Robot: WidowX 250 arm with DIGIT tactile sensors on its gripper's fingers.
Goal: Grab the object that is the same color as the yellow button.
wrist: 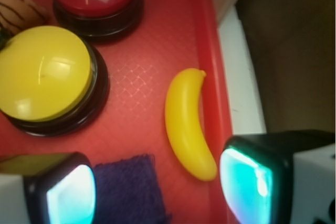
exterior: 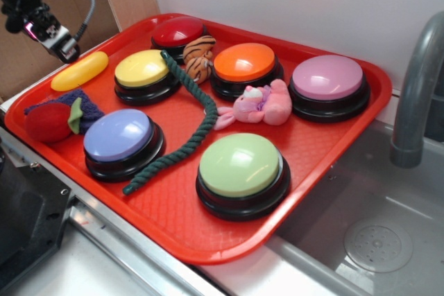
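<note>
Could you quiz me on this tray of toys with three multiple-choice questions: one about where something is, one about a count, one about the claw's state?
1. Where does the yellow toy banana lie?
A. Along the red tray edge
B. On the yellow button
C. In the sink

2. How many dome buttons are on the tray?
A. Four
B. Six
C. Eight

3. What state is the gripper in?
A. Shut on the banana
B. Open, holding nothing
C. Pressing a button

Answers: 1 A, the banana hugs the rim. 2 B, red, yellow, orange, pink, lilac, green. 3 B, its fingers stand apart, the banana untouched.
</note>
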